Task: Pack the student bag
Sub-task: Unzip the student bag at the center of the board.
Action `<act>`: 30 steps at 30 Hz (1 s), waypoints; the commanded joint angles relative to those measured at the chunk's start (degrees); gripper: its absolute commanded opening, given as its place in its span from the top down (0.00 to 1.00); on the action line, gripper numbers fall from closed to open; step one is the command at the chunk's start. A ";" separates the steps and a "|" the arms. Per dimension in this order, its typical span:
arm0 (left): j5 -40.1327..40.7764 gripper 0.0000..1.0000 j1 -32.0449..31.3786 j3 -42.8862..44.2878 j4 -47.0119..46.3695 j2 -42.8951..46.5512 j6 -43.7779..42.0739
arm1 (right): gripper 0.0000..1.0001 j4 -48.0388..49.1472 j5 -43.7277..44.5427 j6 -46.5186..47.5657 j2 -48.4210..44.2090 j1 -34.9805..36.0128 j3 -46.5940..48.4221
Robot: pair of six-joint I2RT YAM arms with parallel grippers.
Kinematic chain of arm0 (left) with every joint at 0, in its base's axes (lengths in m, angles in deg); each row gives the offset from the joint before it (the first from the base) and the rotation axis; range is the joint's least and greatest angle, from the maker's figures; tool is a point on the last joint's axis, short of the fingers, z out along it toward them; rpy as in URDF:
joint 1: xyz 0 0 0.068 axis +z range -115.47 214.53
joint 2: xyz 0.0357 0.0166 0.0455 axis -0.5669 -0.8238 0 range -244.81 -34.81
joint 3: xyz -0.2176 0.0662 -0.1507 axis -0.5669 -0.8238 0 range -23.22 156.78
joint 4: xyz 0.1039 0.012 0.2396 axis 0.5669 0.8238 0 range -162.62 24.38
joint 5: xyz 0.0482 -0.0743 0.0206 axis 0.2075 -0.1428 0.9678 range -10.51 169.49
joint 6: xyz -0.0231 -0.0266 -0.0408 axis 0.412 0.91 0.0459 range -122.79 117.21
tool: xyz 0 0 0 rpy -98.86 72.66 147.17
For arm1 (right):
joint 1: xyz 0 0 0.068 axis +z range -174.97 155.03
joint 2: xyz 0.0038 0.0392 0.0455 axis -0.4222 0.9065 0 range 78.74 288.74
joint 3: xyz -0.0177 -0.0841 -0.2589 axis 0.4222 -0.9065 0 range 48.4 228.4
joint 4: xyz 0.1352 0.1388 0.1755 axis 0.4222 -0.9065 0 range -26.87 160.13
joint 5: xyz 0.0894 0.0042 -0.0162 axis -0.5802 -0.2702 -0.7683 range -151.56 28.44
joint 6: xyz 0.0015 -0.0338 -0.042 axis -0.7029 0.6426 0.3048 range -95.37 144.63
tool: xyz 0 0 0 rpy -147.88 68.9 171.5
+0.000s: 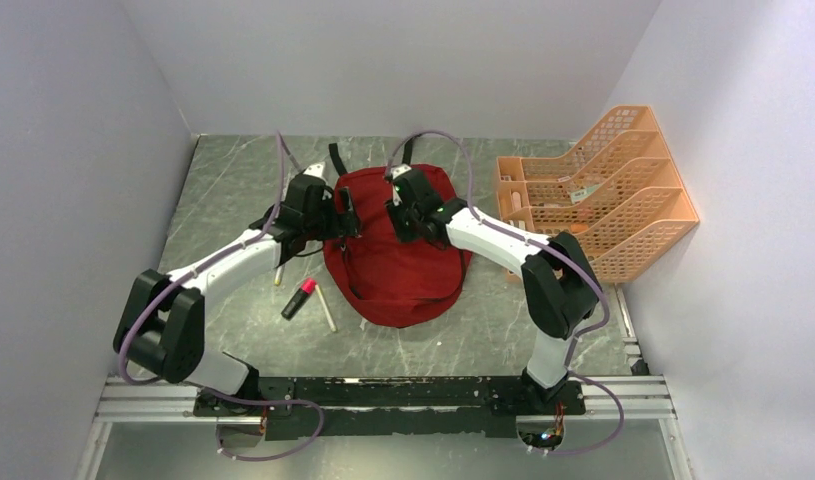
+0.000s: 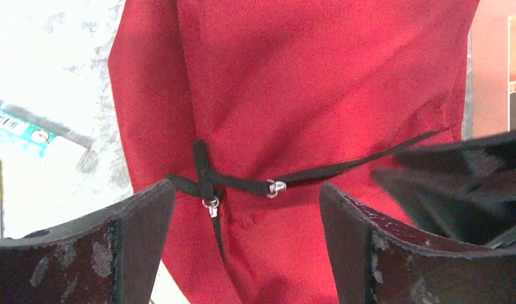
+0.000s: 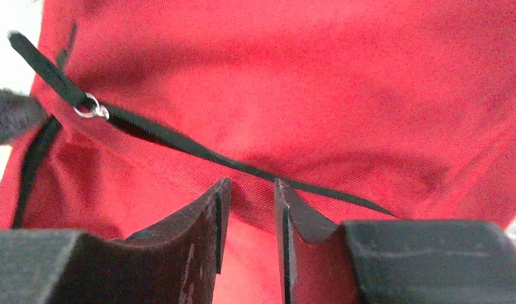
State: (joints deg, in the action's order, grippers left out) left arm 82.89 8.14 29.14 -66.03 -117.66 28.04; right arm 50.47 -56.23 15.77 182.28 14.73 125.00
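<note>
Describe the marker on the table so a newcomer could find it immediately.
Start at the red bag in the middle of the table. Off its edge, on the side of the left arm, lies the marker: short, thick, black with a pink-red cap, unlike the thin pale stick beside it.

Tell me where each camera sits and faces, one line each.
Top external: above and behind the bases, looking down at the table; both arms show.
Left wrist: on the left arm, facing zipper pulls on the student bag; wide-apart fingers show.
Right wrist: on the right arm, facing the bag's zipper pull; narrowly parted fingers show.
Shared: all see the bag.
</note>
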 commanded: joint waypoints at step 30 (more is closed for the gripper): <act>-3.49 0.21 -5.50 4.52 -3.03 -3.58 -10.20 | 0.61 18.52 -2.42 -11.68 -14.00 -1.64 -18.77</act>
State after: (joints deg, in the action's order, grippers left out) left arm 77.60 2.79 32.66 -68.76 -123.02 19.82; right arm 66.89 -59.45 6.72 166.66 14.69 105.96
